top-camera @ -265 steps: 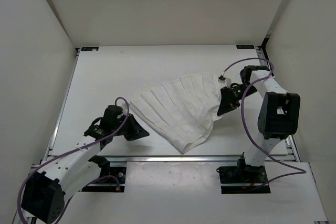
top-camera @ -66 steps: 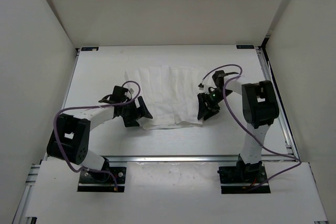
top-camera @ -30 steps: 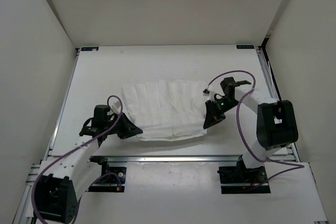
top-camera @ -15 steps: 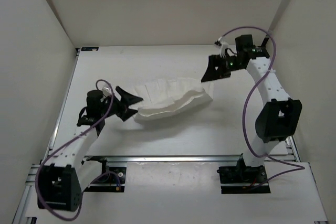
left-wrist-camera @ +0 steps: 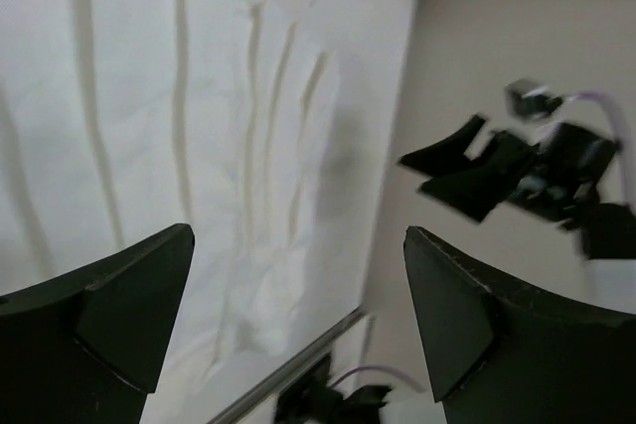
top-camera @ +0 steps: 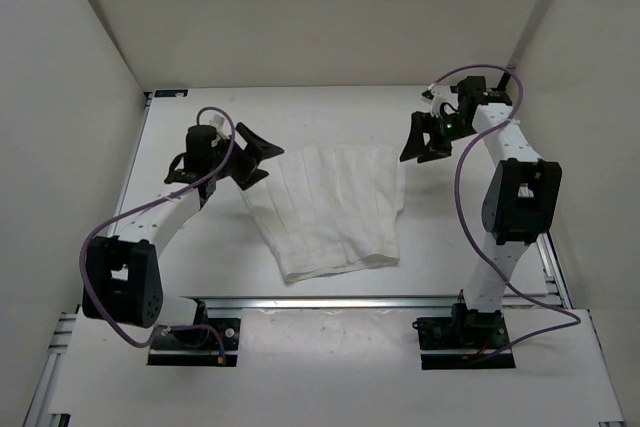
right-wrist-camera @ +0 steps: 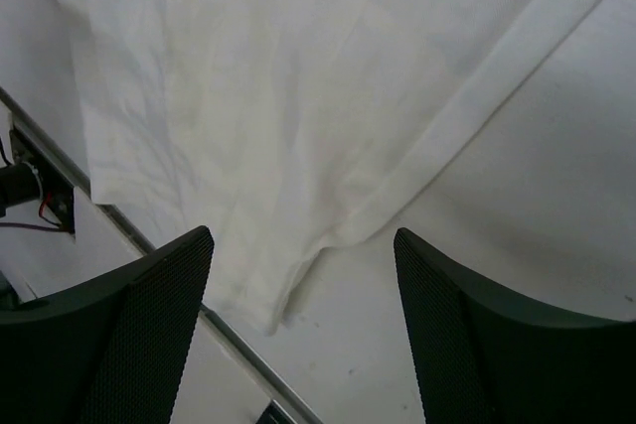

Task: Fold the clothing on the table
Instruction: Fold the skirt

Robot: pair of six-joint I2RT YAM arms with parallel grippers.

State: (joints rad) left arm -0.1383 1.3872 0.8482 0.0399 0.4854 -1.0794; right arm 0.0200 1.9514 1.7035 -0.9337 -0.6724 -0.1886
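Jaws of the left gripper (top-camera: 266,157) stand wide apart and hold nothing, just beside the far left corner of the clothing (top-camera: 335,209), which lies flat in the middle of the table (top-camera: 190,237); the right gripper (top-camera: 418,149) hovers equally spread and empty near its far right corner. I judge the arms are between folds, so the next move calls for pinching the thin edge cleanly. The white fabric is soft, roughly rectangular, with parallel creases running far to near.
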